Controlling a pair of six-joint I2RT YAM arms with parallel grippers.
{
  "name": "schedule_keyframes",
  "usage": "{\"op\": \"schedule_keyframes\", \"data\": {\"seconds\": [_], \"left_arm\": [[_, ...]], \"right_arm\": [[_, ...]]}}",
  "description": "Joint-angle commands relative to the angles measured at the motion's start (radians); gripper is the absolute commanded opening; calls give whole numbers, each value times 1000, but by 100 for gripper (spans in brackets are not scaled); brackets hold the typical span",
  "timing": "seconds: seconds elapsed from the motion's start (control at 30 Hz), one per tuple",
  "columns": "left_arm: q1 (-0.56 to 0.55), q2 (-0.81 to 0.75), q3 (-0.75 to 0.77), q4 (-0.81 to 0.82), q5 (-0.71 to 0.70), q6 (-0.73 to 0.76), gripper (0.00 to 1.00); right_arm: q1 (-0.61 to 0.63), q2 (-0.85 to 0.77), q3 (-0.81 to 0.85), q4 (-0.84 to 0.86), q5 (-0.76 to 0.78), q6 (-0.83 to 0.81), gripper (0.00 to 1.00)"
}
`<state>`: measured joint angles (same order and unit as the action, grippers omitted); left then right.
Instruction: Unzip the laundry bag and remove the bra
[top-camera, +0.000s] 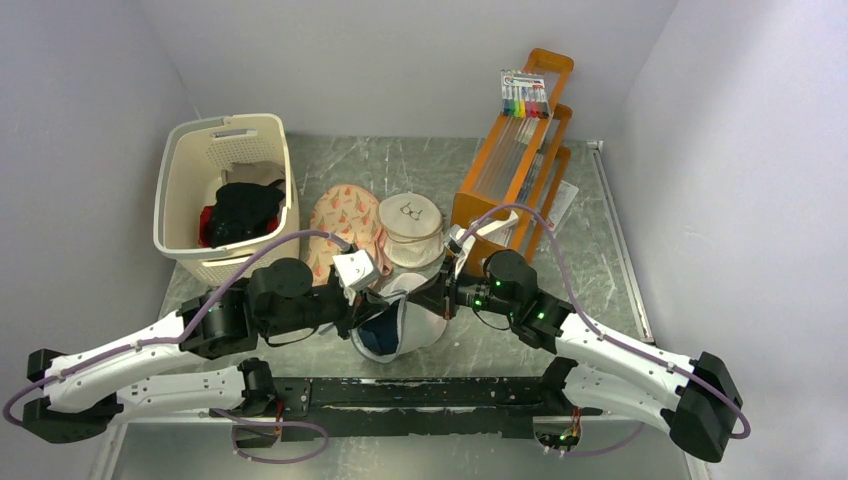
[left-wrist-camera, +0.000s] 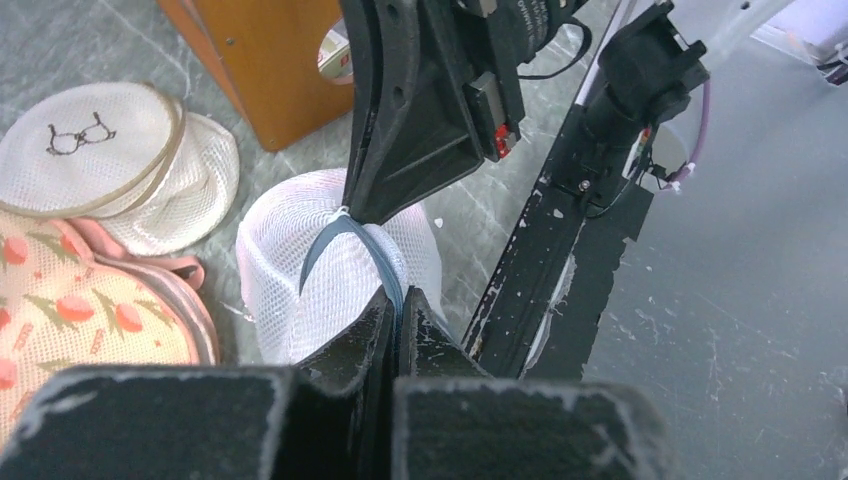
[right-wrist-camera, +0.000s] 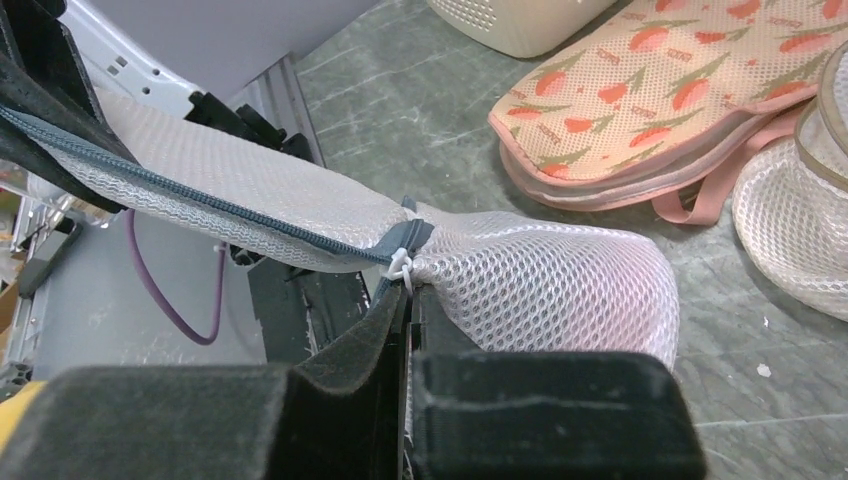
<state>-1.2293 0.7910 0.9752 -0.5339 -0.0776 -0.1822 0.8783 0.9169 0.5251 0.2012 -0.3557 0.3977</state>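
Note:
The white mesh laundry bag (top-camera: 415, 325) hangs stretched between my two grippers just past the arm bases. My left gripper (left-wrist-camera: 400, 300) is shut on its grey-blue zipper rim (left-wrist-camera: 385, 265). My right gripper (right-wrist-camera: 405, 285) is shut on the white zipper pull (right-wrist-camera: 402, 264) at the other end of the rim. The zipper line (right-wrist-camera: 200, 200) runs taut from one gripper to the other. In the top view, dark blue cloth (top-camera: 380, 337) shows inside the bag; I cannot tell whether it is the bra.
Behind the bag lie a peach patterned bag (top-camera: 335, 225) and a beige round bag with a glasses print (top-camera: 410, 225). A cream basket (top-camera: 228, 124) with clothes stands at the back left. An orange rack (top-camera: 510, 175) stands at the back right. The black base rail (top-camera: 420, 392) runs below.

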Motion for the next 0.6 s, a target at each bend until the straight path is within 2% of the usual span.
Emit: {"op": "schedule_keyframes", "data": {"seconds": [0.0,0.17,0.43,0.57], "left_arm": [[-2,-51,9,202,129,22,7],[-2,-9,47,187,145,38,7],[-2,92,215,-81,132,55,7],[-2,81,229,-117,170,53,7]], "right_arm": [[-12,19,-19,-60,55,-36,0],[-13,26,-13,-87,43,-63,0],[-13,33,85,-315,155,-198,0],[-13,12,72,-275,155,-201,10]]}}
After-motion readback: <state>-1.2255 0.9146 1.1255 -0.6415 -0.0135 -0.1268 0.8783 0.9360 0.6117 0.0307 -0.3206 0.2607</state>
